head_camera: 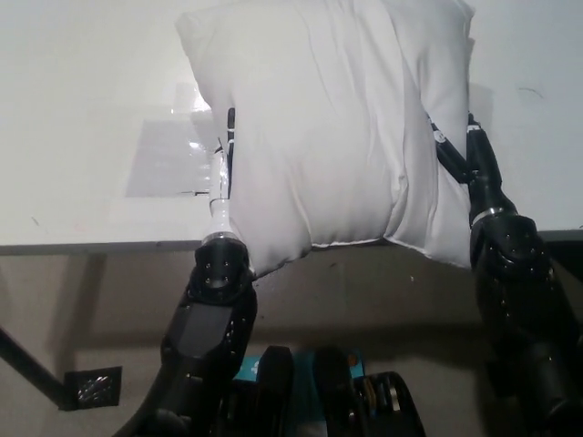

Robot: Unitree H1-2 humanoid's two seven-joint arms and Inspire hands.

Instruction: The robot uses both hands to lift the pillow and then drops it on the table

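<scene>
A white pillow (pixel 332 118) fills the upper middle of the head view, squeezed narrow between my two hands, its lower edge hanging past the table's front edge. My left hand (pixel 224 159) presses flat against the pillow's left side. On the other side my black right hand (pixel 460 150) pushes into it, partly sunk in the fabric. Both hands clamp the pillow from the sides.
The white table (pixel 82 137) spreads to the left and right of the pillow, its front edge (pixel 91 246) running across the picture. A pale rectangular patch (pixel 168 159) lies on the table left of my left hand. Below the edge is the floor.
</scene>
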